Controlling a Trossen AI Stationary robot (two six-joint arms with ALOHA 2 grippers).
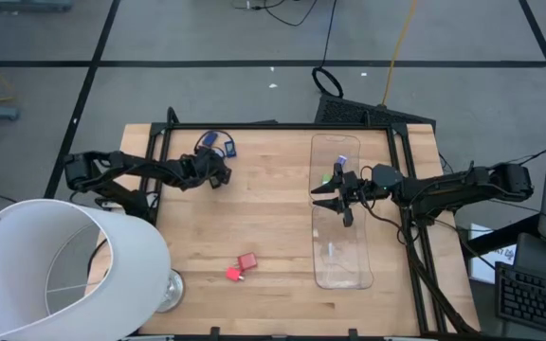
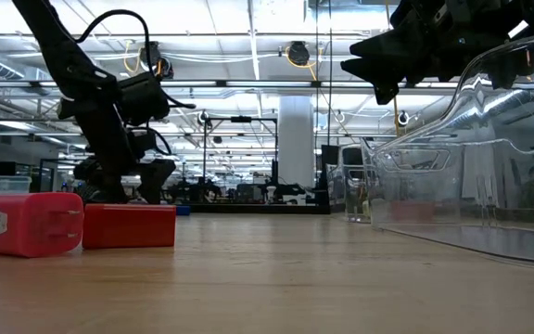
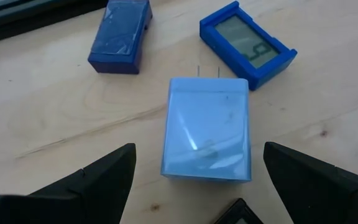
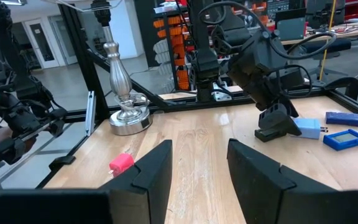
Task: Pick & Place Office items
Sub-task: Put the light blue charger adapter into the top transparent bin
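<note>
Left gripper (image 3: pixel 194 186) spread wide over the light blue charger block (image 3: pixel 207 129); right gripper (image 1: pixel 335 196) raised over the clear tray (image 1: pixel 341 270).

From where I stand, the left gripper is down at the far left part of the counter (image 1: pixel 273 218), its fingers (image 3: pixel 98 177) released and standing on either side of the light blue charger block, which lies flat between them, not touched, prongs pointing away. Just beyond it lie a dark blue block (image 3: pixel 120 36) and a blue framed display piece (image 3: pixel 248 42). The right gripper hangs above the tray with its fingers (image 4: pixel 151 168) partly apart, holding nothing I can see. Two red pieces (image 1: pixel 242 266) lie near the front, beside a lamp base (image 4: pixel 127 112) under the white lampshade (image 1: pixel 60 270).
</note>
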